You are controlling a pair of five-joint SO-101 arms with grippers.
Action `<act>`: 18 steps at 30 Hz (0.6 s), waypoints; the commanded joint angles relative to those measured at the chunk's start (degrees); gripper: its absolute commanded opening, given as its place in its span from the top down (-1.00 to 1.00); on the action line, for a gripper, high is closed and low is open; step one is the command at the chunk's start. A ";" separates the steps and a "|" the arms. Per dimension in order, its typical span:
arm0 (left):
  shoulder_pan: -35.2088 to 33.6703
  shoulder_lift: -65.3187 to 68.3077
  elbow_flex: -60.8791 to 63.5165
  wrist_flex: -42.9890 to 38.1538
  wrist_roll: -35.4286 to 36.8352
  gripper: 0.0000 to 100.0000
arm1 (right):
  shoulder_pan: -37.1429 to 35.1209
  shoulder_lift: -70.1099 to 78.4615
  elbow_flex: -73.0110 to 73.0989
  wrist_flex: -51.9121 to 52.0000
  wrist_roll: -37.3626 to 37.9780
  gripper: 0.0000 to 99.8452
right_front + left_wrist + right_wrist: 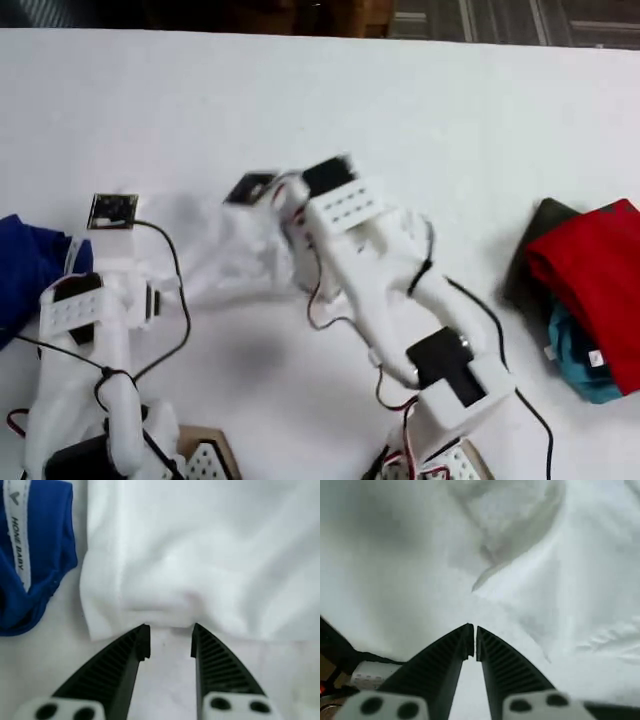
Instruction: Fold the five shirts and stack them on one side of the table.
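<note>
White shirt (225,255) lies rumpled mid-bench (450,110) in the high view, not yet folded flat. At the bench's right side I count one pile: red shirt (600,280) on top, a dark shirt (537,250) showing under it, and a teal shirt (580,365) poking out on the side nearest the arms. I take that as three done and stacked, though I can't judge how neat the lower two are. Blue shirt (25,260) sits bunched at the far left edge, unfolded by the look of it. Left arm (85,320) stands between blue and white. Right arm (400,270) stretches across to the white shirt's right end.

Left wrist view: left gripper (169,640) has its fingers parted narrowly with nothing between them. The tips sit just short of the white shirt's doubled edge. Blue shirt lies just beside the white; whether they touch I can't say.

Right wrist view: right gripper (474,641) has its fingers drawn together to a hairline gap over white cloth. I can't tell whether a pinch of fabric is caught between them. Creases run off from near the tips.

My reading: the fourth shirt is in work at an early fold, and the fifth waits. Left to do: finish the white, carry it to the red pile, then the blue likewise.
</note>
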 commanded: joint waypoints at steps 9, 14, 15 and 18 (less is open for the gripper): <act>-0.53 -1.93 0.13 0.00 0.18 0.68 | -6.55 -2.51 13.10 -12.88 -6.51 0.96; -0.53 -1.93 0.13 -0.09 0.18 0.68 | -2.59 -2.51 14.68 -17.54 -6.24 0.96; -0.53 -1.93 0.13 -0.09 0.18 0.68 | -1.01 -2.51 14.68 -18.15 -6.15 0.96; -0.53 -1.93 0.13 -0.09 0.18 0.68 | 3.56 -2.51 14.51 -19.12 -4.84 0.96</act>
